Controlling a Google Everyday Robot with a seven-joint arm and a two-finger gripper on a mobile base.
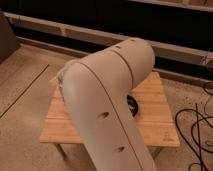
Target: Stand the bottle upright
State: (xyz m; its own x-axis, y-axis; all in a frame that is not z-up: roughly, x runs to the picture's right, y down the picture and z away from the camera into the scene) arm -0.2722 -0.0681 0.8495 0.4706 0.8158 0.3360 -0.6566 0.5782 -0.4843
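My large beige arm (107, 105) fills the middle of the camera view and covers most of a small wooden table (160, 127). The arm bends at the left, over the table's left part, and reaches to the upper right. The gripper is hidden behind the arm, so I do not see it. No bottle shows; it is hidden or out of view. A dark round object (133, 106) peeks out from behind the arm at the table's middle, and I cannot tell what it is.
The table stands on a speckled floor (25, 85). Black cables (197, 132) lie on the floor to the right. A dark wall with pale horizontal rails (75, 32) runs along the back. A dark panel (7, 35) stands at the far left.
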